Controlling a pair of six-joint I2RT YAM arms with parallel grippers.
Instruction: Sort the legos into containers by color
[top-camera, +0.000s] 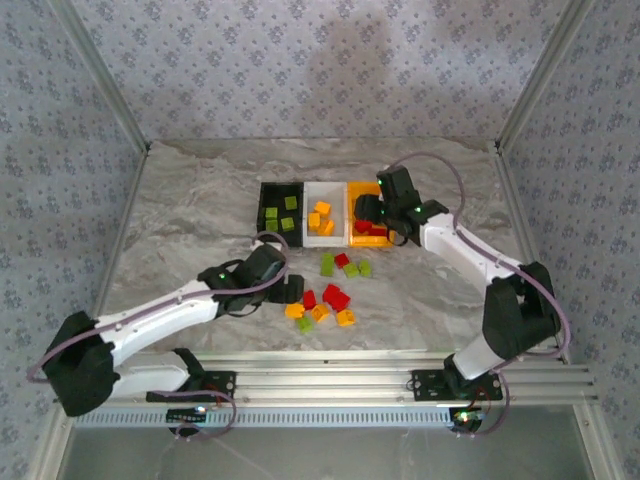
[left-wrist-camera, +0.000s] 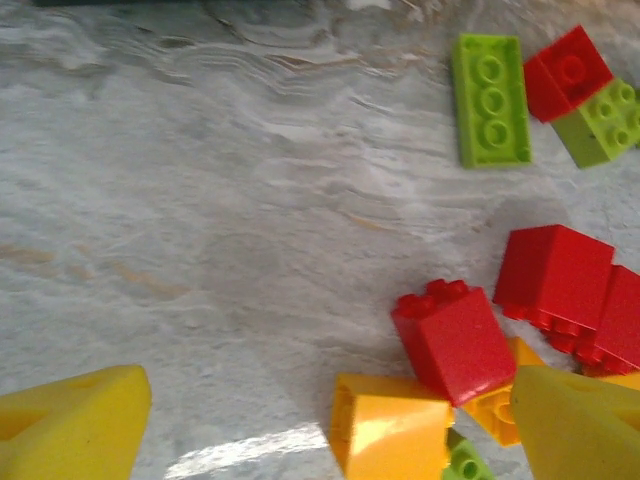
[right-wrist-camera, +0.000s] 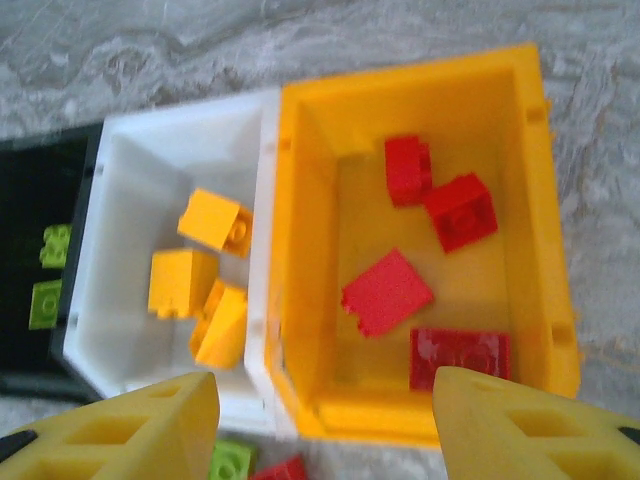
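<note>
Sorting looks about half done: green legos (top-camera: 272, 215) lie in the black bin (top-camera: 281, 186), orange in the white bin (right-wrist-camera: 130, 150), red in the orange bin (right-wrist-camera: 400, 70); a dozen or so loose legos (top-camera: 330, 298) wait on the desk (top-camera: 180, 230). The left tool (left-wrist-camera: 325, 425) hangs spread, empty, low over them; the right tool (right-wrist-camera: 325, 420) hovers spread, empty, above the orange bin.

Three bins (right-wrist-camera: 535, 230): four red bricks (right-wrist-camera: 388, 292) in one, three orange bricks (right-wrist-camera: 215, 222) in another.

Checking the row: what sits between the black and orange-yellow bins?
The white bin, holding three orange-yellow bricks, as the top external and right wrist views show.
</note>
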